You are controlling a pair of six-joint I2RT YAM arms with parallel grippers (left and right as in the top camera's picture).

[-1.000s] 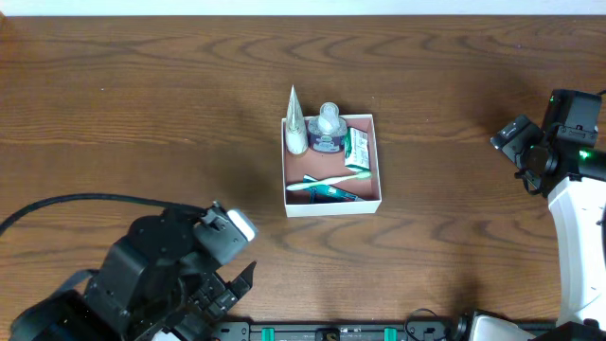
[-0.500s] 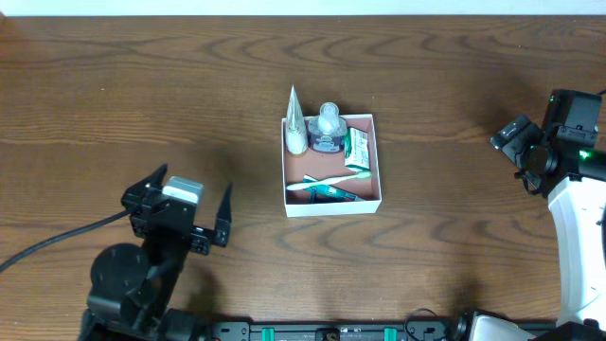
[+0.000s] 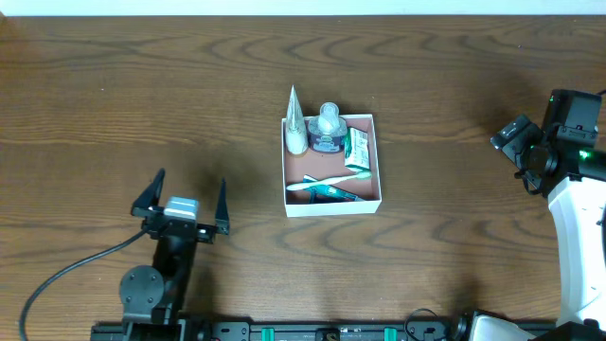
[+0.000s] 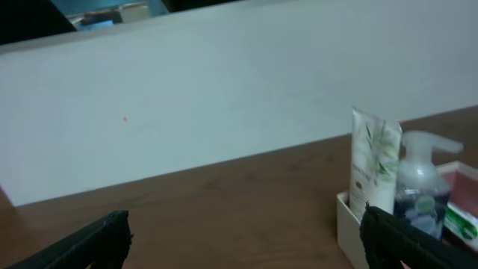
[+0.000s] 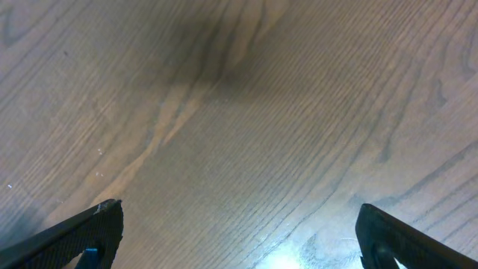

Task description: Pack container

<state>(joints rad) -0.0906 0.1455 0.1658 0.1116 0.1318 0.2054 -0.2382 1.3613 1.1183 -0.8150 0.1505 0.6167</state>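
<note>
- While both claws hang away from it, the container (image 3: pixel 332 206) sits on the wooden table (image 3: pixel 142 85), ahead of the left gripper (image 3: pixel 186 196) and off to that claw's right, well apart from it.
- At the container's end farthest from the left claw, a white tube (image 3: pixel 295 121) stands upright with a pump bottle (image 3: pixel 328 129) just beside it. The tube takes the corner on this claw's side.
- A green box (image 3: pixel 357 150) lies along the side wall away from the left claw.
- A toothbrush (image 3: pixel 327 181) lies across the end nearest that claw, touching a teal item (image 3: pixel 333 193) that is too small to identify.
- On the left gripper the two fingers are spread wide with nothing between them. In its wrist view the tube and bottle rise just above its right fingertip (image 4: pixel 407 239), before a pale wall (image 4: pixel 224 90).
- Far out on the container's other side, the right gripper (image 5: pixel 237 239) faces bare wood. Its fingers (image 5: pixel 82 232) are parted and nothing is held.
- Behind the left claw, a black cable (image 3: pixel 66 270) hangs in the air above the table.
</note>
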